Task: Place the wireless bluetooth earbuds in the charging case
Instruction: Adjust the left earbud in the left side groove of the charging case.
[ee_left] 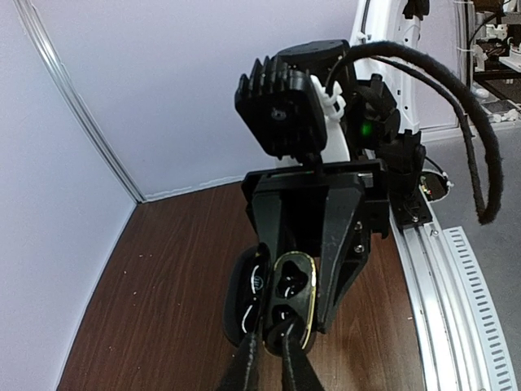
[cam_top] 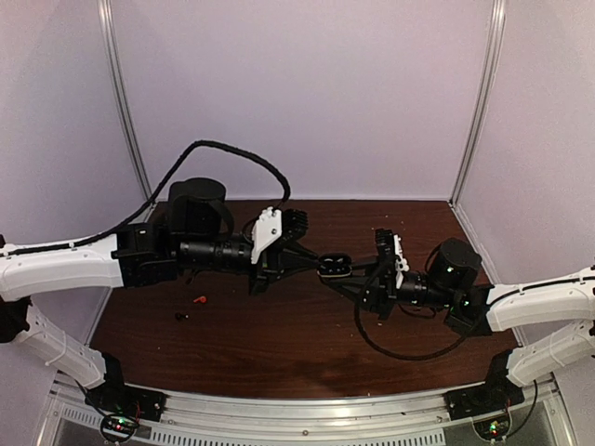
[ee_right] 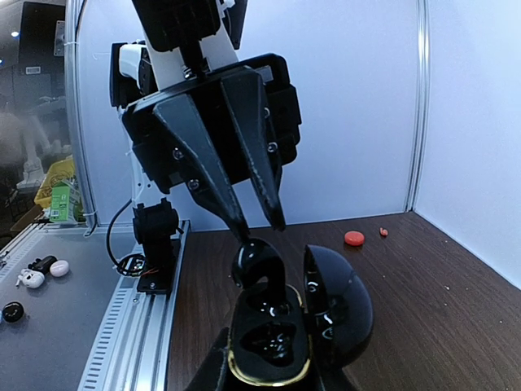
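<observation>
**Left tips at the open case, right arm steadying it for the seating press.**

Top view: the right gripper (cam_top: 358, 277) was clamped on the open, glossy black round charging case (cam_top: 335, 266) over the dark wooden table (cam_top: 279, 353). The left gripper (cam_top: 311, 263) met it nose to nose. A tiny bright red earbud (cam_top: 199, 299) and a tiny black earbud (cam_top: 180, 316) lay on the table, well apart from the case, to the left. Left wrist view: the left jaws were drawn nearly together over the case's gold-rimmed base, with the lid hinged aside. Right wrist view: their tips touched a glossy black bean-shaped piece (ee_right: 259, 265), seemingly an earbud, standing proud of its well. Whether they pinched it could not be told. Doing this well probably meant pressing straight down with the case held level until the piece sat flush. No brand or writing was readable, and the print on a yellow-green box (ee_right: 55, 204) in the background was too small to read.
</observation>
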Robot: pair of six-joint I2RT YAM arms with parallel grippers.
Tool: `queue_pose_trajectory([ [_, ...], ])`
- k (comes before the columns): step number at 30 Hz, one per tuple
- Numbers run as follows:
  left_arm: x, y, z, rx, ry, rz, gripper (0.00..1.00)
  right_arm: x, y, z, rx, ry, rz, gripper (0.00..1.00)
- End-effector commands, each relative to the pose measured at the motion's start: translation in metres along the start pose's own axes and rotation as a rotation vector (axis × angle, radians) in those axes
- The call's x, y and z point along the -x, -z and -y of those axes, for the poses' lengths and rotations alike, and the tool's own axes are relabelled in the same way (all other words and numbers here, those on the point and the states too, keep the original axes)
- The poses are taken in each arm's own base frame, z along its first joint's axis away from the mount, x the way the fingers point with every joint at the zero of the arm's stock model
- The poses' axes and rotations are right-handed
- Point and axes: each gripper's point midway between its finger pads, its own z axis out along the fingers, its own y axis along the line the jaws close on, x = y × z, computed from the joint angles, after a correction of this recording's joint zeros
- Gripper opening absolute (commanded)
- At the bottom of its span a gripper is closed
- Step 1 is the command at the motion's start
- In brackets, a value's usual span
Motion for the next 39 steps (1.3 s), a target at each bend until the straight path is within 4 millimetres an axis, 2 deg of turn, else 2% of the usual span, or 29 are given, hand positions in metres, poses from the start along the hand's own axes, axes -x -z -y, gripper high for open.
queue_pose_trajectory([
  [1, 0.018, -0.003, -0.011, 0.035, -0.007, 0.045, 0.12, 0.014, -0.003, 0.000, 0.008, 0.013, 0.033, 0.00],
  [8, 0.007, -0.010, -0.018, 0.068, 0.008, 0.000, 0.10, 0.016, -0.004, 0.000, 0.008, 0.015, 0.035, 0.00],
  [15, -0.005, -0.011, -0.016, 0.070, 0.012, -0.034, 0.10, 0.017, -0.003, 0.000, 0.002, 0.009, 0.044, 0.00],
  [21, 0.000, 0.010, -0.022, 0.141, 0.007, -0.028, 0.19, 0.016, -0.001, -0.001, 0.007, 0.006, 0.047, 0.00],
  [26, 0.002, 0.022, -0.003, 0.047, -0.081, -0.030, 0.23, 0.013, 0.000, -0.003, 0.013, 0.001, 0.038, 0.00],
  [31, 0.009, 0.017, 0.011, -0.049, -0.116, -0.033, 0.22, 0.010, -0.002, -0.005, 0.032, -0.010, 0.028, 0.00],
  [39, 0.025, 0.005, 0.014, -0.057, -0.153, -0.014, 0.18, 0.007, -0.004, -0.004, 0.036, -0.021, 0.008, 0.00],
])
